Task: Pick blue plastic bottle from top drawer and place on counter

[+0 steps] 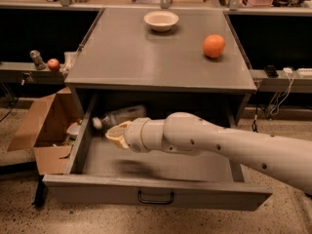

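The blue plastic bottle (122, 116) lies sideways, white cap to the left, on the floor of the open top drawer (97, 190) near its back left. My gripper (116, 133) reaches in from the right on a long white arm and is shut in front of the bottle; its tan fingers (115, 130) are empty. The grey counter (136, 57) is directly above the drawer.
A white bowl (161, 20) and an orange (214, 46) sit on the counter's far half. A cardboard box (41, 126) stands on the floor left of the drawer. A small red apple (53, 64) sits on a low shelf at left.
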Tool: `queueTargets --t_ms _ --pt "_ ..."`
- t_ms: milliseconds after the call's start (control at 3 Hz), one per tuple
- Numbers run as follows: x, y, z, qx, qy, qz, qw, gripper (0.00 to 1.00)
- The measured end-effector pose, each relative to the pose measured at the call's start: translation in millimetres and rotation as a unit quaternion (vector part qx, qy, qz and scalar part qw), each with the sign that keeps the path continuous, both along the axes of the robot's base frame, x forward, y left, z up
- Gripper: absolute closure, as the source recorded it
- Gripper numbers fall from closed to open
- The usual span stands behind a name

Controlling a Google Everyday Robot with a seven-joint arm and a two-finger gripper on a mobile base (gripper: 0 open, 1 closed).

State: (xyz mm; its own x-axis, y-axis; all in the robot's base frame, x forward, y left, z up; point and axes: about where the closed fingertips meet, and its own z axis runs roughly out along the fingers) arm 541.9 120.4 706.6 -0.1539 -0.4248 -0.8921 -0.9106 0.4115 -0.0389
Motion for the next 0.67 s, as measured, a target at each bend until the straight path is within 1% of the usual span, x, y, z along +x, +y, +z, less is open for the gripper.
queueTargets --t_ms 667 --pt "12 -23 13 0.0 -0.029 -0.022 0.9993 1.0"
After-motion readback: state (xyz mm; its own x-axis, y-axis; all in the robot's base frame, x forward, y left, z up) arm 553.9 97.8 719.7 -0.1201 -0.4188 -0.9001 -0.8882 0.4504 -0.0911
